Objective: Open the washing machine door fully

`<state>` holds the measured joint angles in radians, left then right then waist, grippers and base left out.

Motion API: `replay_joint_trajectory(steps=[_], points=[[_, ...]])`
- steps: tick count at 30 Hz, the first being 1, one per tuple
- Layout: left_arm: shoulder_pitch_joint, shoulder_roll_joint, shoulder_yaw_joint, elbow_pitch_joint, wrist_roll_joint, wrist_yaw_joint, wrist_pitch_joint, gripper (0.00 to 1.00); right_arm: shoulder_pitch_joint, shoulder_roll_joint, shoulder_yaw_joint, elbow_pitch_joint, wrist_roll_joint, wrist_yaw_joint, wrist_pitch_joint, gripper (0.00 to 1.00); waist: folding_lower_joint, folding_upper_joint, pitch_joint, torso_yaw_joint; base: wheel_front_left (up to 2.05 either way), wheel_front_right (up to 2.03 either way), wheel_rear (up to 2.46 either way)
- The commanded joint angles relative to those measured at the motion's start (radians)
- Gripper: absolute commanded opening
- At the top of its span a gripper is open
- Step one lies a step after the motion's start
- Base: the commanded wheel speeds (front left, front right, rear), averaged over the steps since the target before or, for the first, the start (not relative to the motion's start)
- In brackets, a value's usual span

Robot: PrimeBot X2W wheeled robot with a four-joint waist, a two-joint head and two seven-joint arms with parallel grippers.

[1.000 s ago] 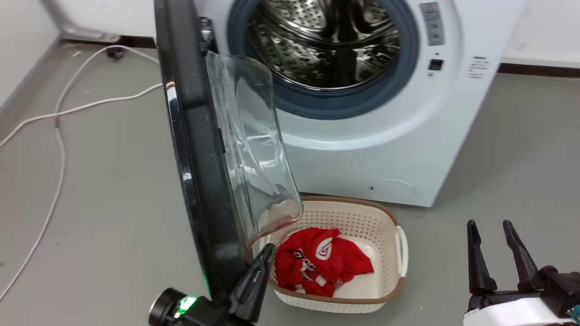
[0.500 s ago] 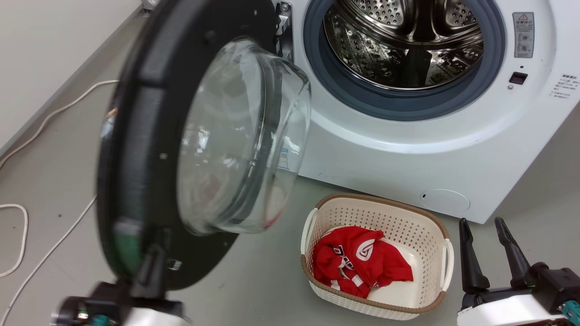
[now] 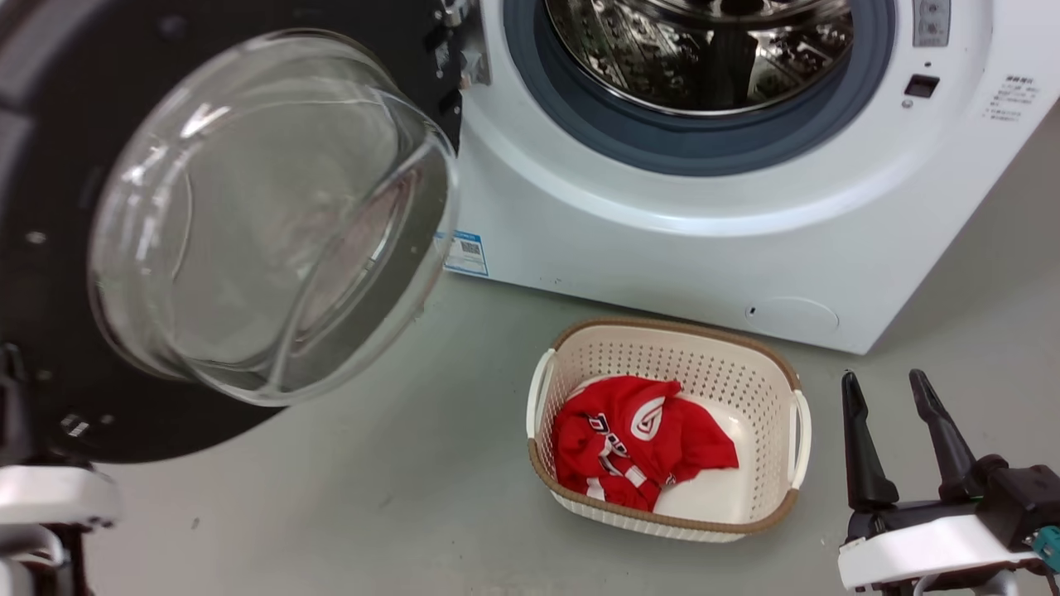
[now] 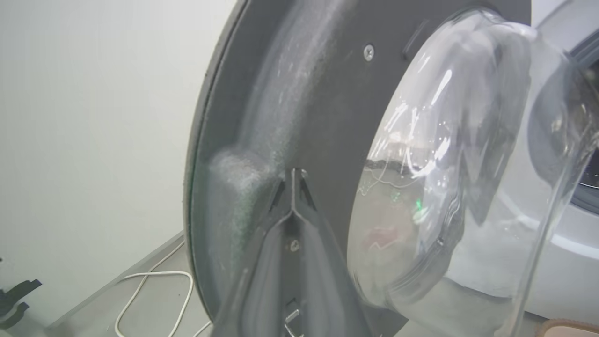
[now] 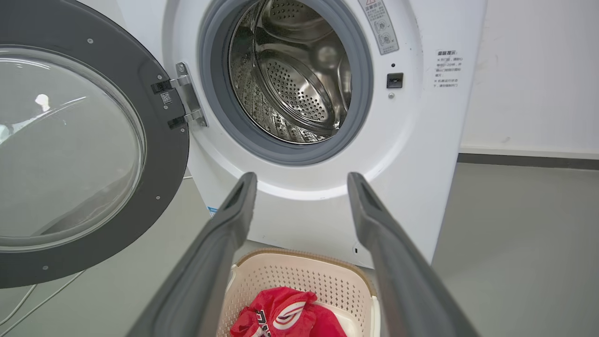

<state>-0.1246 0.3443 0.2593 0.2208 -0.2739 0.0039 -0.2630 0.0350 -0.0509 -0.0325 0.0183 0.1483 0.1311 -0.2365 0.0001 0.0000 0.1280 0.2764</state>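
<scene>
The washing machine door (image 3: 50, 348), a black disc with a bulging clear glass bowl (image 3: 265, 215), stands swung out to the left of the white machine (image 3: 662, 248) on its hinge (image 5: 187, 100). Its inner face is turned toward me. The steel drum (image 3: 704, 50) is exposed. In the left wrist view my left gripper (image 4: 292, 175) is shut, its joined tips resting against the door's dark inner face (image 4: 327, 93) beside the glass. Its pale wrist (image 3: 50, 497) shows below the door. My right gripper (image 3: 884, 381) stands open and empty at lower right, well away from the door (image 5: 164, 140).
A cream perforated basket (image 3: 671, 327) holding a red garment (image 3: 638, 439) sits on the grey floor in front of the machine, just left of my right gripper (image 5: 302, 180). A white cable (image 4: 154, 290) lies on the floor by the left wall.
The door has swung wider, from nearly edge-on to inner face toward me, with my left gripper moving left with it. The head view has shifted. The right gripper has moved a little.
</scene>
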Motion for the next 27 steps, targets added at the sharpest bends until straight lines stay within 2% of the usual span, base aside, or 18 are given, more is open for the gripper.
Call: replay_joint_trajectory(steps=[1, 9, 15, 21, 27], points=[[-0.021, 0.009, 0.014, 0.012, 0.003, -0.004, -0.003, 0.00, -0.017, 0.001, -0.001, -0.006, -0.005, -0.001, 0.002, 1.00, -0.0001, 0.0000, 0.019, -0.013, 0.00, 0.00, 0.00], [-0.131, 0.063, 0.121, 0.159, 0.034, -0.044, -0.002, 0.00, -0.041, 0.002, -0.003, -0.015, -0.018, -0.001, 0.006, 1.00, -0.0001, 0.0000, 0.063, -0.038, 0.00, 0.00, 0.00], [-0.173, 0.073, 0.165, 0.222, 0.061, -0.077, -0.002, 0.00, -0.052, 0.002, -0.006, -0.015, -0.019, -0.001, 0.005, 1.00, -0.0001, 0.0000, 0.075, -0.044, 0.00, 0.00, 0.00], [-0.135, 0.032, 0.185, 0.193, 0.109, -0.092, -0.002, 0.00, -0.047, 0.002, -0.006, -0.001, -0.013, -0.001, 0.001, 1.00, -0.0001, 0.0000, 0.055, -0.045, 0.00, 0.00, 0.00], [-0.013, -0.066, 0.203, 0.049, 0.160, -0.099, -0.002, 0.00, -0.022, 0.002, -0.003, 0.024, 0.006, -0.001, -0.007, 1.00, -0.0001, 0.0000, -0.010, -0.053, 0.00, 0.00, 0.00]])
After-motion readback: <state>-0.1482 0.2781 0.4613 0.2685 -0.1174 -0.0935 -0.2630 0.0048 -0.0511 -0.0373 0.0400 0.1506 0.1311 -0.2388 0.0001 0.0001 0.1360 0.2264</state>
